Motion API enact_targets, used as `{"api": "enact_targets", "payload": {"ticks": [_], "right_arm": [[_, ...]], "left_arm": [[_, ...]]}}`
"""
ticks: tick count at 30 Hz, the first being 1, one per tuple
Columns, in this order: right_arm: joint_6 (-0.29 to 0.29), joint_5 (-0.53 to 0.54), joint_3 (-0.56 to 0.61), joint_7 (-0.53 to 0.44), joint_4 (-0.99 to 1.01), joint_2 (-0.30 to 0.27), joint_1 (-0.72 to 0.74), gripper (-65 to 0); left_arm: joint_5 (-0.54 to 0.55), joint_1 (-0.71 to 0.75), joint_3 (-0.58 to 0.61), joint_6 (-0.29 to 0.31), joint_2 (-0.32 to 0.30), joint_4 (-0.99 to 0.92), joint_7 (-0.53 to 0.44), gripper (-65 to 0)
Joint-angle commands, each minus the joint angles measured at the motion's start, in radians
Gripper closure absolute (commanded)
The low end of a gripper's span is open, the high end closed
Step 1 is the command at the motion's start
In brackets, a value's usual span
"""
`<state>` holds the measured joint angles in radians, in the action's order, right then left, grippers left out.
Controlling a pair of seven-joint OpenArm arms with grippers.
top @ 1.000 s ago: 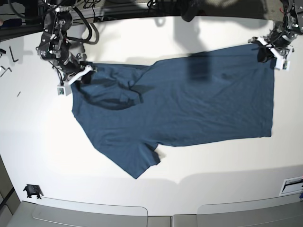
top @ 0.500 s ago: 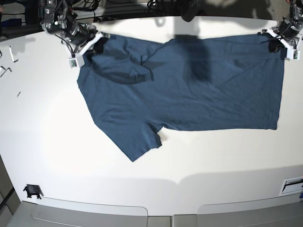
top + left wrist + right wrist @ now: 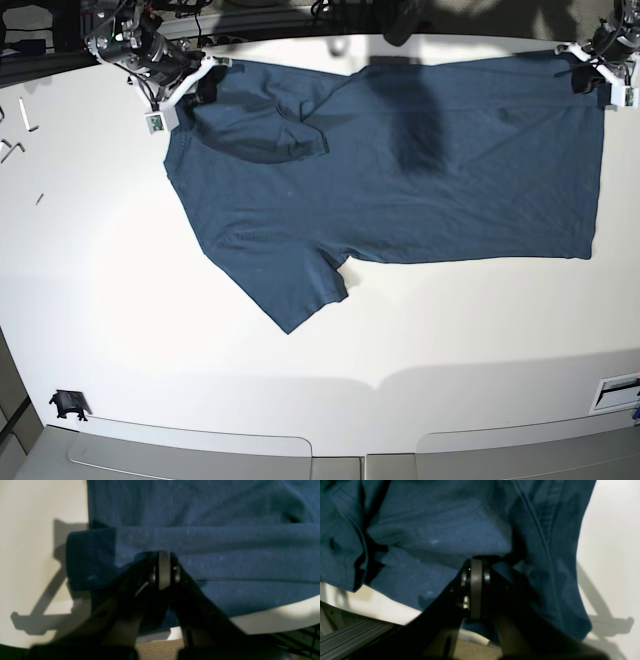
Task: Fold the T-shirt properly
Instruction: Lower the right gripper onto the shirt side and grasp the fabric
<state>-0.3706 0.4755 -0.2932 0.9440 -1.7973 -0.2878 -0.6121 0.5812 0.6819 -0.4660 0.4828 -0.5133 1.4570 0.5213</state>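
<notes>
The dark navy T-shirt [image 3: 420,180] lies spread sideways on the white table [image 3: 120,300], its hem at the right and one sleeve [image 3: 300,295] pointing toward the near edge. My right gripper [image 3: 195,90] is shut on the shirt's far-left shoulder corner; the right wrist view shows its jaws [image 3: 476,567] pinched into the bunched T-shirt [image 3: 432,530]. At the far-right hem corner my left gripper [image 3: 592,75] is shut, and its wrist view shows it [image 3: 164,562] clamping a folded edge of the T-shirt [image 3: 225,542]. Part of the collar area is folded over near the right gripper.
Small metal hex keys [image 3: 12,150] lie at the table's left edge. A black clip [image 3: 66,404] sits near the front-left corner and a label [image 3: 615,392] at the front right. Cables run along the far edge, close behind both grippers.
Both grippers have drawn the T-shirt toward the table's far edge. The cloth has slid with them and now lies straighter and flatter.
</notes>
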Motion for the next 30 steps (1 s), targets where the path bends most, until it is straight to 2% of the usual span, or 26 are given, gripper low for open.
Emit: {"api": "enact_targets", "payload": {"ticks": [1,7,12,19,22,24,28,29,30], "right_arm": [[0.008,-0.034,-0.003,0.045,-0.005,-0.009,-0.009,0.0],[0.009,-0.026,-0.003,0.043,-0.026,-0.009,-0.008,0.0],[0.011,-0.027,-0.003,0.037,-0.107,-0.009,-0.004,0.0],[0.011,-0.027,-0.003,0.034,-0.214,-0.009,0.031,0.0],[0.011,-0.031,-0.003,0.032,-0.237,-0.009,0.063,0.0],[0.011,-0.032,-0.003,0.031,-0.239,-0.008,0.096,0.0],[0.011,-0.136,-0.003,-0.023,-0.239,-0.009,0.164,-27.6],[0.011,-0.169,-0.003,-0.043,-0.239,-0.009,0.180,-31.2],[0.011,-0.200,-0.003,-0.062,-0.239,-0.009,0.198,-32.1]], "left_arm": [[-0.079,0.034,0.006,-0.024,-0.003,-0.015,0.144,0.0],[-0.074,0.033,-0.004,-0.023,-0.003,0.011,0.132,0.0],[-0.068,0.033,-0.089,-0.023,-0.003,0.106,0.129,0.0],[0.057,0.033,-0.229,-0.022,-0.003,0.218,0.129,0.0],[0.059,0.033,-0.256,-0.023,-0.003,0.246,0.129,-11.2],[0.059,0.033,-0.257,-0.023,-0.006,0.252,0.129,-15.8],[0.059,0.033,-0.257,-0.023,-0.005,0.252,0.129,-16.2],[0.059,0.033,-0.257,-0.023,-0.005,0.252,0.129,-16.2],[0.059,0.033,-0.257,-0.022,-0.005,0.252,0.129,-16.2]]}}
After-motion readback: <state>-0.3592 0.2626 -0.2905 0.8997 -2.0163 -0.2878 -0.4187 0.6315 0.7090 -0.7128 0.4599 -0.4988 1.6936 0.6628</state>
